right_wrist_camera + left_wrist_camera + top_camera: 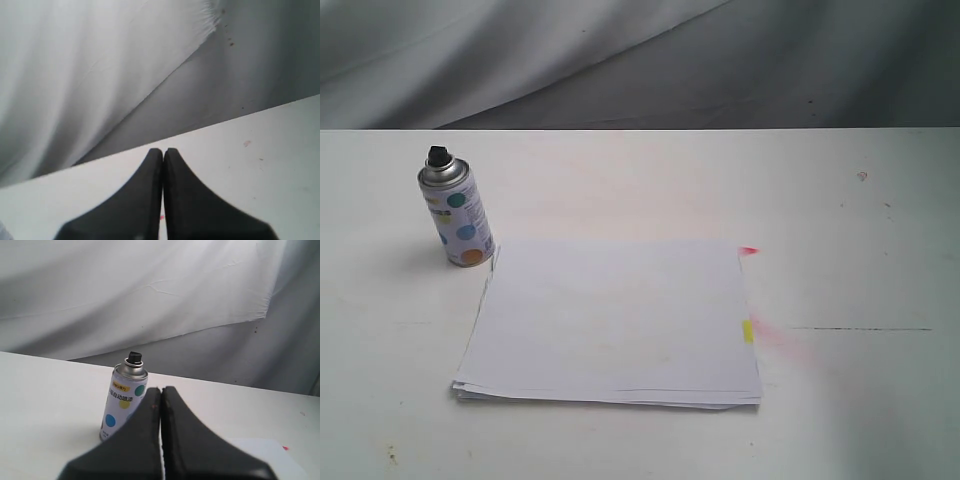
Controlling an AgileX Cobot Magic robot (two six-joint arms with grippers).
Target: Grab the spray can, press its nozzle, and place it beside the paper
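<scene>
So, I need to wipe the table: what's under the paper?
The paper lies flat on the white table. A pink stain shows past its marked edge; whether it runs on beneath the sheets is hidden.

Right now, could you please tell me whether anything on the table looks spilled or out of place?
A pink smear stains the table just right of the paper, possibly stray spray. The paper is slightly fanned. The can stands upright; nothing else looks off.

Right gripper seen from its wrist, two black fingers pressed together with nothing between them, white counter beyond, faint pink speck on it, draped cloth backdrop behind, part bright, part shadowed grey
</scene>
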